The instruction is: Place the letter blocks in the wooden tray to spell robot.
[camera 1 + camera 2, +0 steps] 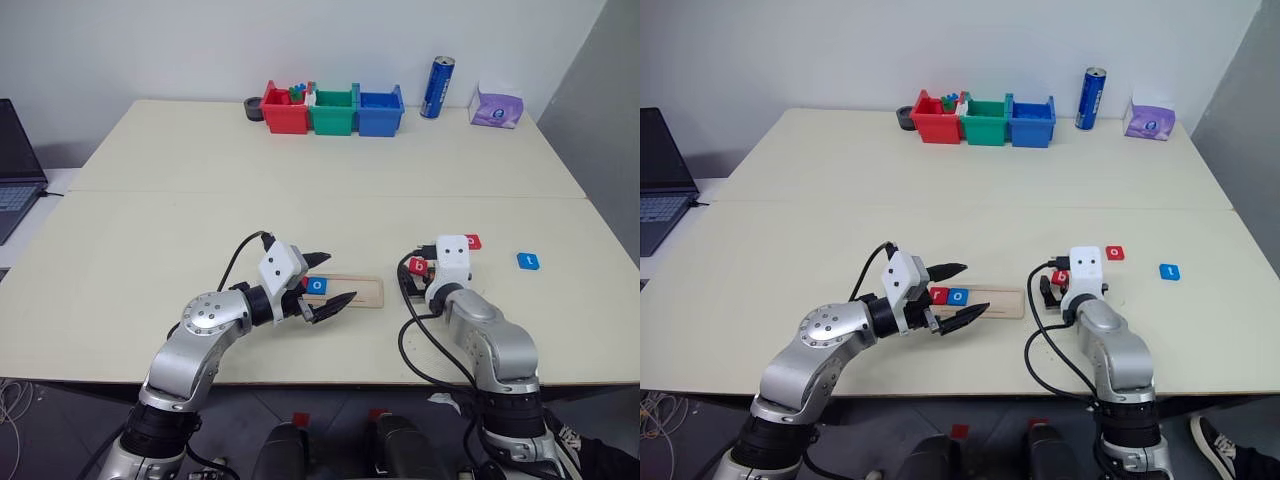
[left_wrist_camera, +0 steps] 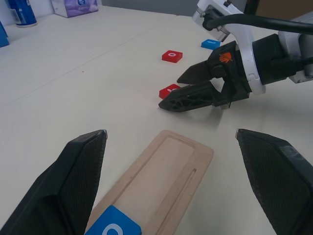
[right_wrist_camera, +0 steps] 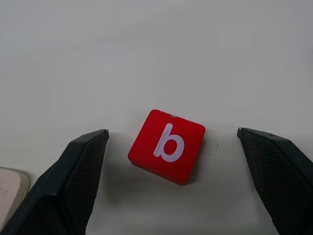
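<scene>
The wooden tray [image 1: 358, 293] lies near the table's front edge, with a red r block [image 1: 938, 295] and a blue o block [image 1: 316, 285] in its left end. My left gripper [image 1: 338, 277] hovers open over that end, one finger on each side of the tray. The red b block [image 3: 167, 145] lies flat on the table just right of the tray. My right gripper [image 3: 172, 131] is open and low, and the b block sits between its fingers without touching them. A red o block [image 1: 472, 241] and a blue t block [image 1: 528, 261] lie farther right.
At the table's far edge stand red [image 1: 285, 112], green [image 1: 333, 113] and blue [image 1: 380, 112] bins, a blue can [image 1: 437, 87] and a purple tissue pack [image 1: 497, 105]. A laptop [image 1: 15, 160] sits at the far left. My two grippers are close together.
</scene>
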`<state>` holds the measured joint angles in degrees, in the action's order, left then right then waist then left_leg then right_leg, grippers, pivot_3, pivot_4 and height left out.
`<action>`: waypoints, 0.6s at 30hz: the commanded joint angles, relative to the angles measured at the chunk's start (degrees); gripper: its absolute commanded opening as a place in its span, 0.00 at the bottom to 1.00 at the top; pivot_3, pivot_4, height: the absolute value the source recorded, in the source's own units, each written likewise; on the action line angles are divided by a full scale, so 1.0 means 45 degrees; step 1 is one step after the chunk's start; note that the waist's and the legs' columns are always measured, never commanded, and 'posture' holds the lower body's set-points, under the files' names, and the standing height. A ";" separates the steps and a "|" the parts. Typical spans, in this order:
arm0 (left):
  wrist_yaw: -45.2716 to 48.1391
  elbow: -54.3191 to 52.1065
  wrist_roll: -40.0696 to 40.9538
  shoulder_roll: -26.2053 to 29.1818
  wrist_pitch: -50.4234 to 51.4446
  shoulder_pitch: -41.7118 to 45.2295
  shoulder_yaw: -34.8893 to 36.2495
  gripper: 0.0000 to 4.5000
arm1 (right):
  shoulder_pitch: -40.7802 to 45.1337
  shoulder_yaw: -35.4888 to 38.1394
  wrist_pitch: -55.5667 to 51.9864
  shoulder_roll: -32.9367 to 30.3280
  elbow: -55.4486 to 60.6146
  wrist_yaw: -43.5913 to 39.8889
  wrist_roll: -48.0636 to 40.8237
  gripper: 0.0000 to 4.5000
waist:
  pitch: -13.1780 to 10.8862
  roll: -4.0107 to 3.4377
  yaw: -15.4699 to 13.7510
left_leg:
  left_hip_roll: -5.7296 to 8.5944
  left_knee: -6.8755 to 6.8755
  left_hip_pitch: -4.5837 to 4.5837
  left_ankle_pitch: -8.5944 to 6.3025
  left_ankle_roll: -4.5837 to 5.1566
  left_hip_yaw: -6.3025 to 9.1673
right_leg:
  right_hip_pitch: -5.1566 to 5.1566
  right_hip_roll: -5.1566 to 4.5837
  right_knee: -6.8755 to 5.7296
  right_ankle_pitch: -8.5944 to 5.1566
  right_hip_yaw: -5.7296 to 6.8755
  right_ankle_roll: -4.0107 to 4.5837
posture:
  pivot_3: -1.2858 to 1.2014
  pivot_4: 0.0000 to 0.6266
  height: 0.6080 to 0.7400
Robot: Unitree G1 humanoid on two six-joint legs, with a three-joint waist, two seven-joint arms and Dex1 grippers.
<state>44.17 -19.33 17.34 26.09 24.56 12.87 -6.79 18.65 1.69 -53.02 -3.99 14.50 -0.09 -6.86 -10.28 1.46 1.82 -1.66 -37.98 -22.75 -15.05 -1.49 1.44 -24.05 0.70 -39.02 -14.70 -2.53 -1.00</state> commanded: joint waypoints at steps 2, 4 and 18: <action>-0.0158 -0.0572 0.0130 0.0064 -0.0157 -0.0033 0.0168 1.00 | -0.0166 0.0075 -0.0122 -0.0285 0.0006 -0.0112 0.0087 0.79 | 0.0000 0.0000 -0.0001 | 0.0000 0.0000 -0.0001 0.0000 0.0000 0.0000 | 0.0000 0.0000 0.0000 0.0000 -0.0001 0.0000 | 0.52 0.24 1.00; -0.0182 -0.0551 0.0132 0.0061 -0.0161 -0.0026 0.0169 1.00 | -0.0279 -0.0012 -0.0247 -0.0362 0.0185 -0.0154 0.0100 0.64 | 0.0000 0.0000 0.0000 | 0.0001 0.0000 -0.0002 0.0000 0.0000 -0.0001 | -0.0001 0.0000 0.0000 0.0000 -0.0001 -0.0001 | 0.52 0.24 1.00; 0.0100 -0.0438 0.0190 0.0039 -0.0424 -0.0030 -0.0166 1.00 | -0.1085 -0.0228 -0.1784 -0.1072 0.2123 -0.0715 -0.0030 0.32 | 0.0000 0.0000 -0.0002 | 0.0000 0.0008 -0.0003 0.0000 0.0000 0.0004 | -0.0002 0.0001 0.0006 -0.0003 0.0002 -0.0001 | 0.52 0.24 1.00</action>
<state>43.81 -19.71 17.45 26.07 24.11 12.61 -7.17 14.52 0.73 -58.92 -8.22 21.96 -2.59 -6.44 -10.28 1.46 1.81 -1.66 -37.94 -22.77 -15.05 -1.49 1.46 -24.06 0.70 -38.99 -14.72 -2.52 -1.01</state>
